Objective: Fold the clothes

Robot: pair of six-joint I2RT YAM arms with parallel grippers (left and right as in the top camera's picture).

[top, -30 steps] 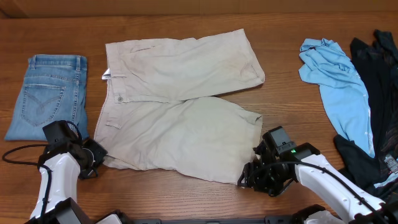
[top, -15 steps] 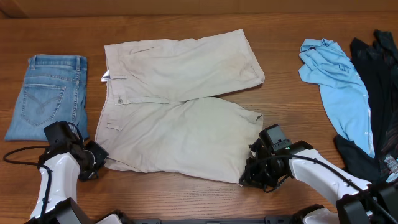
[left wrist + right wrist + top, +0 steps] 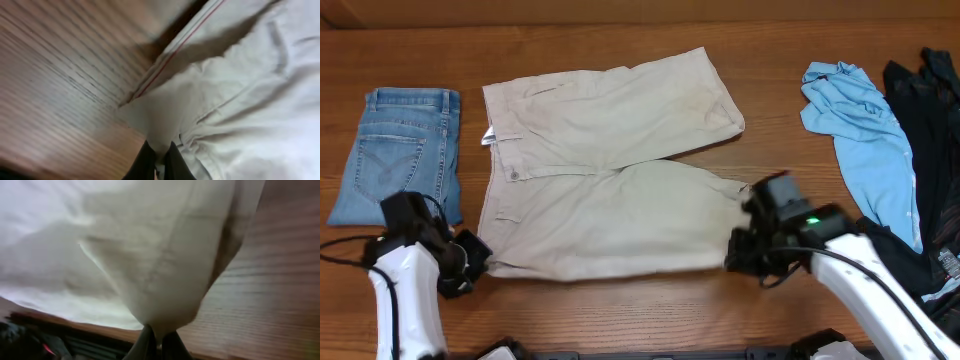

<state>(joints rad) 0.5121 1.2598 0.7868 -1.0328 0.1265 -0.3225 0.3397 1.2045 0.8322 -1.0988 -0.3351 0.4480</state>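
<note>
Shorts (image 3: 610, 200), small white waistband label (image 3: 488, 136), unreadable

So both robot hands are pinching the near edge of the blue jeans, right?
No, not the jeans. The left gripper and the right gripper both pinch the near edge of the beige shorts; the overhead view shows it.

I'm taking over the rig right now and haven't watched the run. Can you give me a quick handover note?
Left end effector: shut on the near waistband corner of the shorts.
Right end effector: shut on the near leg's hem corner.
Shorts lie spread mid-table, waistband left, legs right.
Done: both near corners gripped.
Left to do: no fold yet; probably carry the near edge over the far one.
Jeans at left, shirt at right: leave them.
</note>
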